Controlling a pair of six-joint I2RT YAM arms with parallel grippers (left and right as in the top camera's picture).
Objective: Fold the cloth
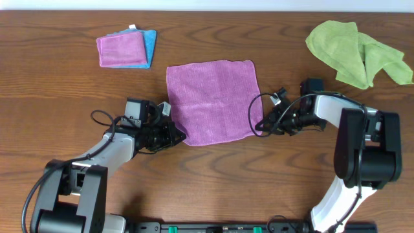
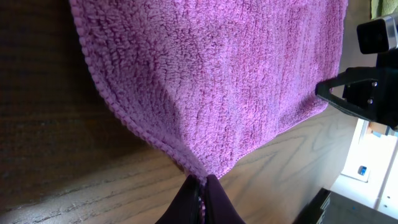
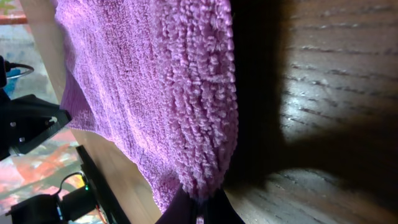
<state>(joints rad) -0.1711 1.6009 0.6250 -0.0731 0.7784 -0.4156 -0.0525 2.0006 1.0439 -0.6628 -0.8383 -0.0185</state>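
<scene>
Plain purple-magenta cloth (image 1: pixel 212 100), lime-green cloth (image 1: pixel 352 52)

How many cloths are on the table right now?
4. A square purple-magenta microfibre cloth at centre, near corners pinched by the left gripper and right gripper; a crumpled lime-green cloth far right; a folded purple cloth far left, atop a folded blue cloth. Others might hide beneath.

No legible text, brand, number or sign in any view. On the cloth (image 1: pixel 212 100), plain purple pile only. A small white tag (image 1: pixel 132 27) on the folded cloths (image 1: pixel 126 50) at the far left of the tabletop (image 1: pixel 52 90) is too small to read. A white label (image 2: pixel 362 171) with a blue mark, at the right edge of the left wrist view, is blurred; no characters can be made out.
</scene>
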